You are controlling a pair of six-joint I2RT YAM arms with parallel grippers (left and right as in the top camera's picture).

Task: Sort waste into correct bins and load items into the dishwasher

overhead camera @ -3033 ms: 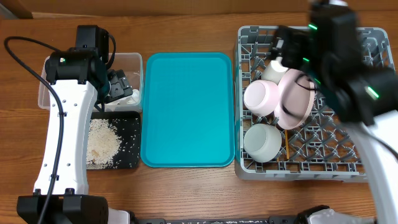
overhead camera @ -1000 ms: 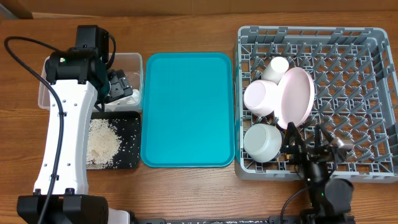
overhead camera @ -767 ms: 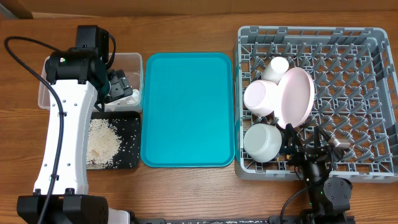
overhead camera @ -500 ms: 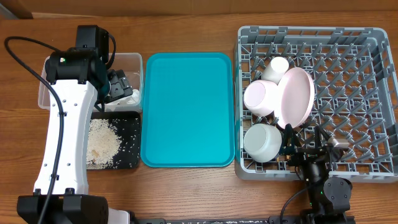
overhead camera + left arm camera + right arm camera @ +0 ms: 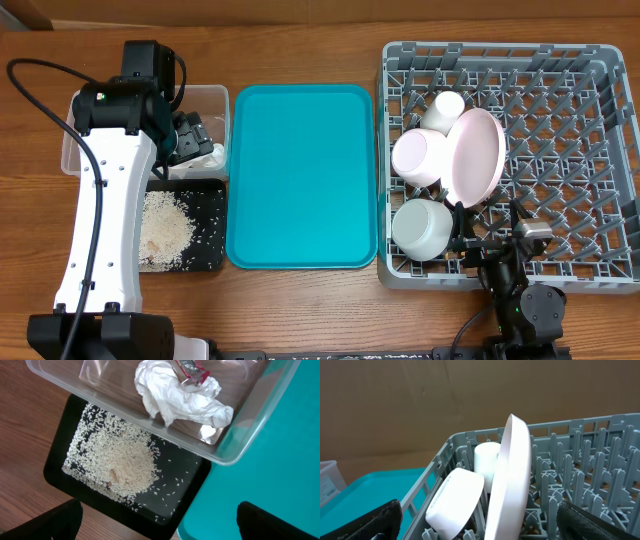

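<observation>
The grey dish rack [image 5: 560, 100] holds the pink plate [image 5: 478, 155] on edge, the pink bowl [image 5: 420, 157], the white cup [image 5: 446, 106] and the white bowl [image 5: 420, 227]. The chopsticks are hidden. My right gripper [image 5: 492, 240] is open and empty at the rack's front edge; its view shows the plate [image 5: 512, 475], a pale bowl [image 5: 455, 502] and the cup [image 5: 485, 462]. My left gripper [image 5: 192, 140] is open and empty above the clear tub [image 5: 235, 445], which holds the tissue [image 5: 175, 397] and red wrapper [image 5: 192, 370]. Rice [image 5: 122, 462] lies in the black tray [image 5: 65, 457].
The teal tray [image 5: 300, 175] lies between the bins and the rack, and its corner shows in the left wrist view [image 5: 275, 470]. The right arm is folded low at the table's front edge [image 5: 525, 305]. The left arm [image 5: 100, 220] runs along the table's left side.
The right arm has come down from above the rack's back to its front edge, and barely shifted in the last second. The left arm has not moved.
</observation>
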